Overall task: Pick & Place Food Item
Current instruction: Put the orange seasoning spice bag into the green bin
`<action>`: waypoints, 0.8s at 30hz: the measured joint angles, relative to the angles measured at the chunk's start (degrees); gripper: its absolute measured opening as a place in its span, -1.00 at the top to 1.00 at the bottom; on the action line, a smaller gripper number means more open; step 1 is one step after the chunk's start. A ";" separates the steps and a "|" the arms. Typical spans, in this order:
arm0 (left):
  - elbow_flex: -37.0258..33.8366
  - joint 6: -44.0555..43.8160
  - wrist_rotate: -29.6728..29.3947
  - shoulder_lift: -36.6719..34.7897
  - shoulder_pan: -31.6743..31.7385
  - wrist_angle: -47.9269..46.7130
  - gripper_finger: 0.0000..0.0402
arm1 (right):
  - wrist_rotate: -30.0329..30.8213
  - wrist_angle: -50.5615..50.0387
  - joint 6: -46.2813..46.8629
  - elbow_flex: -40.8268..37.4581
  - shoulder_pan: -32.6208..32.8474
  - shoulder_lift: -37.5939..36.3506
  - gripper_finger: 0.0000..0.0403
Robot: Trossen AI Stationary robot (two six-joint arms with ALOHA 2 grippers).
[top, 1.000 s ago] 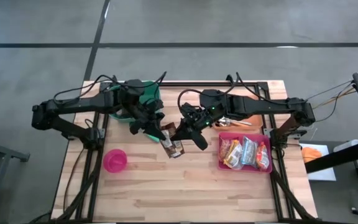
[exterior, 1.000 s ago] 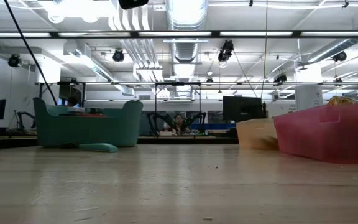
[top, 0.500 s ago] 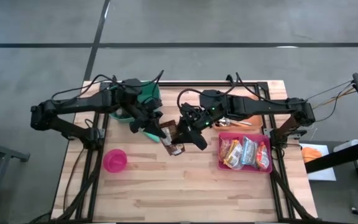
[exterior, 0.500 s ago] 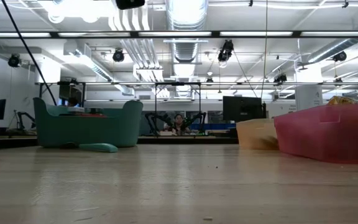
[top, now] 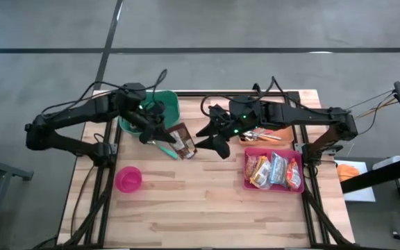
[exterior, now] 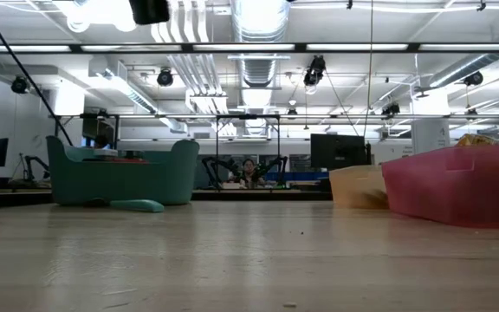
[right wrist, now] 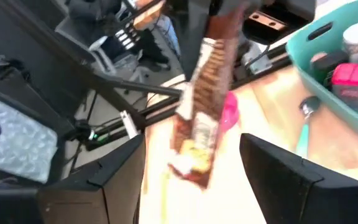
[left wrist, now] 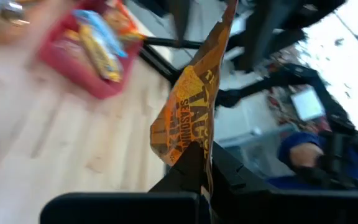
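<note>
while the left gripper (top: pixel 167 141) hangs above the back half of the wooden table (top: pixel 207 208), just in front of the teal bin (top: pixel 167 104), its fingers are pinched tight on the lower edge of a taco seasoning packet (top: pixel 181 141). the left wrist view shows the same orange-and-brown packet (left wrist: pixel 191 106) standing up out of the closed dark fingers (left wrist: pixel 188 171), its printed face turned toward the camera. seen from above, the packet sits between the two arms, off the tabletop, nearer the teal bin than the red tray (top: pixel 247 182).

the right gripper (top: pixel 212 137) is just to the right of the packet, with its fingers spread apart and nothing between them. in the right wrist view the packet (right wrist: pixel 201 118) appears beyond the two parted fingers (right wrist: pixel 104 180), clear of both, with a pink shape and the teal bin (right wrist: pixel 328 68) behind it.

the red tray lies at the right of the table and holds several wrapped snack packets (top: pixel 273 169). a pink bowl (top: pixel 128 179) sits near the front left of the table, well apart from the packet. a teal spoon-like utensil (exterior: pixel 137 205) lies on the wood in front of the bin in the low view, where neither gripper appears.
</note>
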 joint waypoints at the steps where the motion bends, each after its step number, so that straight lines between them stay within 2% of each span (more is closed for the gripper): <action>1: -0.14 0.58 -0.93 -0.55 0.61 -1.13 1.00 | 0.50 -0.02 -0.06 0.00 -0.02 -0.41 -0.27; 5: -0.37 2.49 -5.68 -2.69 3.15 -6.96 1.00 | 0.85 -0.62 0.17 0.00 0.05 -1.60 -0.27; 7: -0.37 4.20 -8.84 -3.51 4.65 -10.34 1.00 | 3.95 -0.84 3.28 0.00 0.08 -2.30 -0.27; 11: -0.37 6.92 -21.40 -3.95 8.64 -19.66 1.00 | 11.38 -1.31 5.94 0.00 0.48 -4.21 -0.27; 15: -0.48 8.24 -30.27 -2.99 12.25 -26.83 1.00 | 12.52 -1.68 4.53 0.02 0.62 -5.44 -0.27; 24: -0.96 14.05 -37.95 2.57 17.48 -28.82 1.00 | 12.55 -3.38 3.46 -0.46 0.61 -5.58 -0.27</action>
